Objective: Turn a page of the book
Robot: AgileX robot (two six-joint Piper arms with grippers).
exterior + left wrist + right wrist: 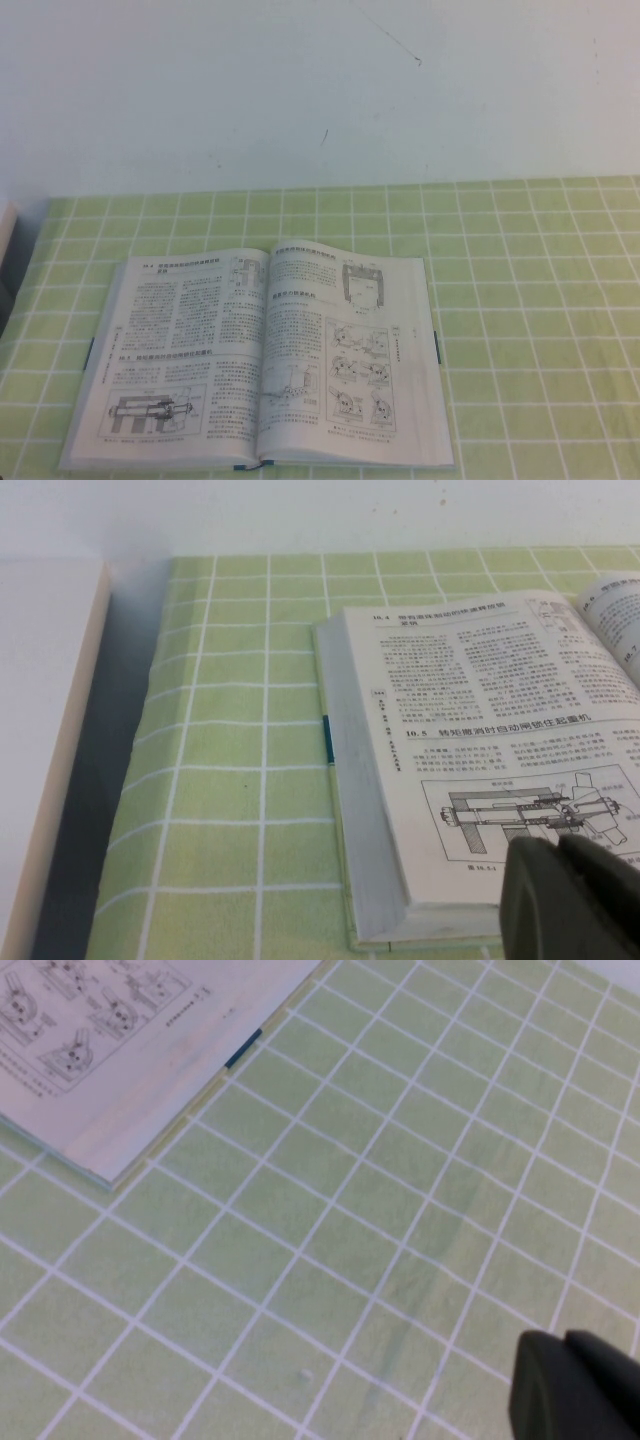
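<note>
Neither gripper shows in the high view. Left gripper (572,900) appears only as a dark tip in its wrist view, hanging short of the book's near edge; right gripper (578,1388) hovers over bare green-checked worktop (530,300), off the book's right edge. Both are closed.

Open and flat on the worktop, the book has its spine running away from the robot. The page (350,345) with machine-part drawings lies on the right half, its free edge toward the right arm, so that arm seems better placed to lift it leftward. No containers are present.
</note>
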